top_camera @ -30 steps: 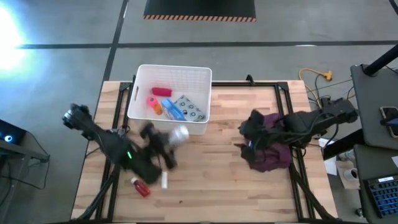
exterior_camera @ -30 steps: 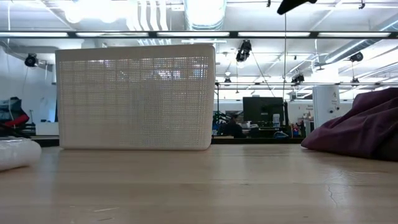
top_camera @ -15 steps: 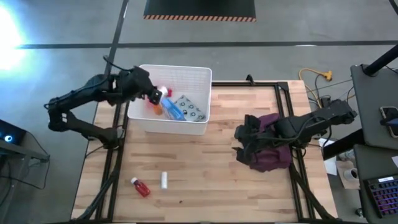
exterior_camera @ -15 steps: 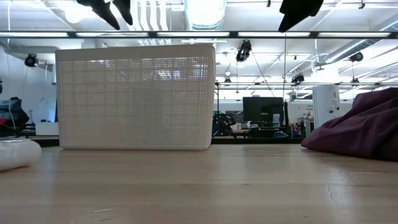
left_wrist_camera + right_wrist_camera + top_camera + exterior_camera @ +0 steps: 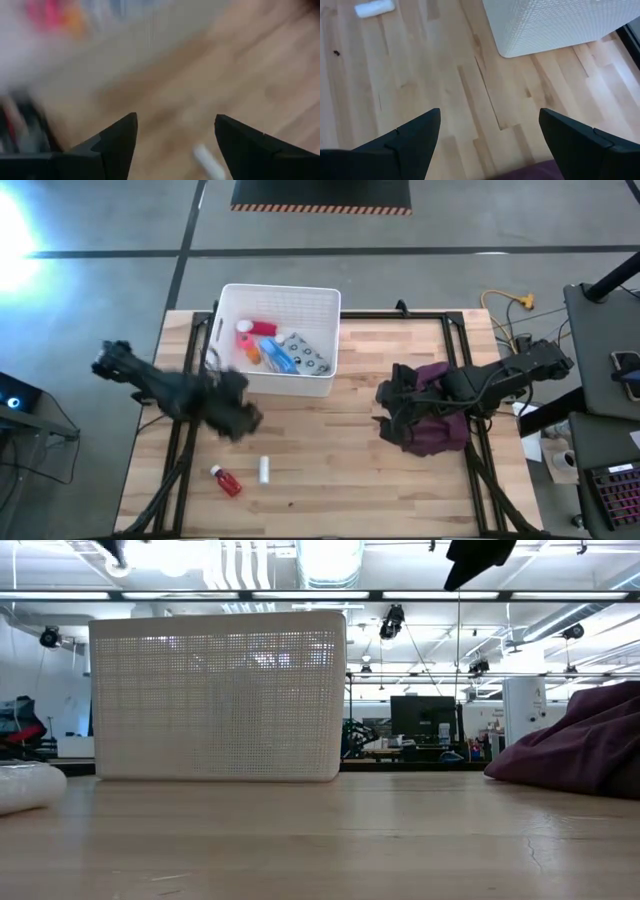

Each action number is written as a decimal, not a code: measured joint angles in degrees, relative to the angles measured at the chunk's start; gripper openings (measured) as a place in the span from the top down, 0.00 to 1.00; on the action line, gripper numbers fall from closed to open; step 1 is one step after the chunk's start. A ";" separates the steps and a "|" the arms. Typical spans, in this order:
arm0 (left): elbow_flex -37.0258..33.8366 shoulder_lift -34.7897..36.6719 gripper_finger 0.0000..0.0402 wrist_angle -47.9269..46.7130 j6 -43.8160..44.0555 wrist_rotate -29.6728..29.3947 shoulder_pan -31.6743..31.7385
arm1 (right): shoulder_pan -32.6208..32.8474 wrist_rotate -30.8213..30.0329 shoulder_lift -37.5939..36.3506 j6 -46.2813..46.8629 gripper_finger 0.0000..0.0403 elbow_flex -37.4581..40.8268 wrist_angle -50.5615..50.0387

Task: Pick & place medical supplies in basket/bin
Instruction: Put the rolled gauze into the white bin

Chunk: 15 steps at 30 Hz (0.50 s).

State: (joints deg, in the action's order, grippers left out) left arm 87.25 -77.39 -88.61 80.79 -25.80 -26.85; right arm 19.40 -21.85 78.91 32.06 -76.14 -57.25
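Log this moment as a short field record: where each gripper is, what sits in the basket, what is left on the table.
left gripper: open and empty, over the table just in front of the basket
right gripper: open, empty, above the maroon cloth on the table's right side
basket: white perforated tub at the table's far left
in basket: red, orange and blue items plus a patterned flat pack
left on table: red bottle and white tube, near the front left
table: light wood
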 joint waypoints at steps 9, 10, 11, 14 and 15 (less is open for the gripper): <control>-6.82 -13.97 0.40 8.35 29.68 12.88 -12.30 | -0.93 0.05 0.00 -6.34 0.18 0.94 0.76; -7.14 -15.16 0.40 10.56 30.32 12.84 -12.62 | -1.18 0.48 0.00 -6.84 0.18 1.00 0.76; -7.47 -16.28 0.40 12.86 31.10 12.88 -12.63 | -1.40 0.80 0.00 -7.06 0.18 1.02 0.92; -8.75 -19.32 0.40 19.77 32.24 12.86 -12.63 | -1.68 1.09 0.00 -8.21 0.18 1.05 1.12; -9.27 -20.09 0.40 21.74 32.31 12.89 -12.63 | -1.68 1.11 0.00 -8.62 0.18 1.05 1.14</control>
State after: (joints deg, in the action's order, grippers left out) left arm 77.98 -97.49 -66.87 113.10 -12.92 -39.48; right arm 17.72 -20.73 78.91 23.45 -75.09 -56.12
